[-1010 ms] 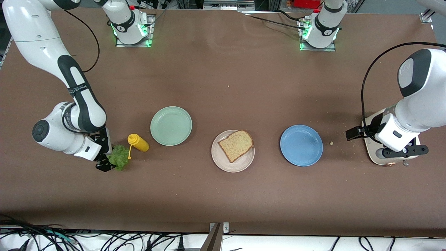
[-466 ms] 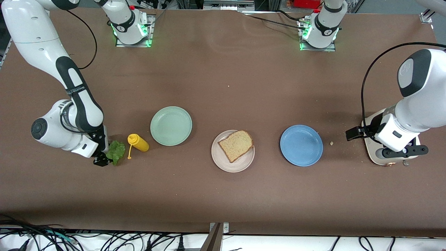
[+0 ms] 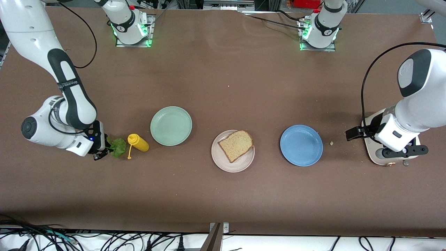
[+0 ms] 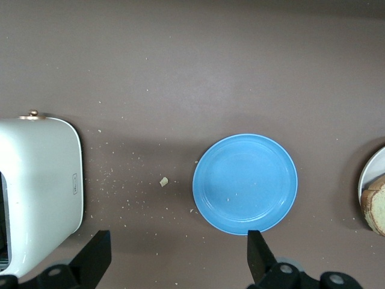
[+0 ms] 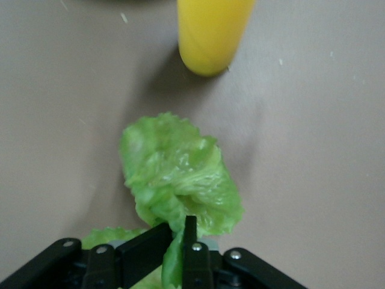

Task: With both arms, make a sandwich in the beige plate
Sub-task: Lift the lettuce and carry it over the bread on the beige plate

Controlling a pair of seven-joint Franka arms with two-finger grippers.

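One tan bread slice lies on the beige plate near the table's middle. A ruffled green lettuce leaf lies bunched on the table at my right gripper, which is closing on its edge at the right arm's end of the table, beside the yellow bottle. My left gripper stands open with nothing between its fingers, over the bare table between the white toaster and the blue plate. The beige plate's rim shows in the left wrist view.
A yellow squeeze bottle lies between the lettuce and a mint-green plate. A blue plate sits toward the left arm's end, then a white toaster with crumbs around.
My right gripper has nearly closed on the lettuce's edge, bunching the leaf. The left arm has not moved.
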